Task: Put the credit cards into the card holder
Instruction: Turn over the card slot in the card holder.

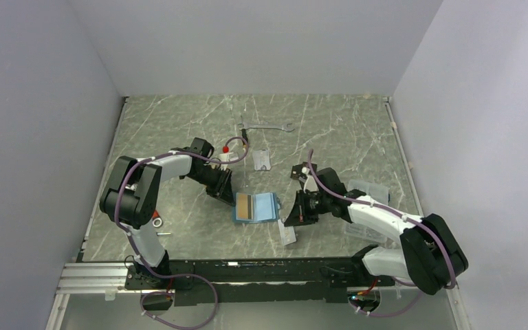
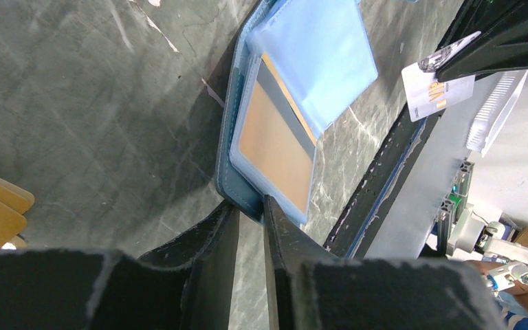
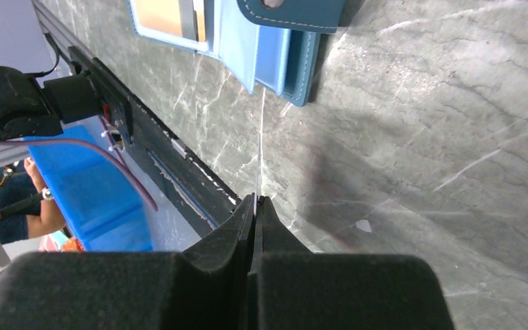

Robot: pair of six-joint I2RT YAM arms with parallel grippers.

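The teal card holder [image 1: 267, 206] lies open on the table, pale blue pockets up. An orange-gold credit card [image 1: 245, 205] with a dark stripe sits in its left pocket. In the left wrist view this card [image 2: 275, 144] shows under a clear sleeve of the holder [image 2: 316, 55]. My left gripper [image 2: 251, 206] stands narrowly open, its tips at the holder's back left corner. Just right of the holder, my right gripper [image 3: 256, 199] is shut on a thin white card [image 3: 260, 151] seen edge-on, aimed at the holder's [image 3: 295, 62] edge. That white card [image 2: 434, 93] has gold marks.
A metal wrench [image 1: 265, 128] and a clear printed packet [image 1: 262, 159] lie behind the holder. A red-tipped tool [image 1: 225, 152] stands by the left arm. A clear plastic box [image 1: 368, 187] sits at the right. The black rail [image 1: 247, 268] runs along the near edge.
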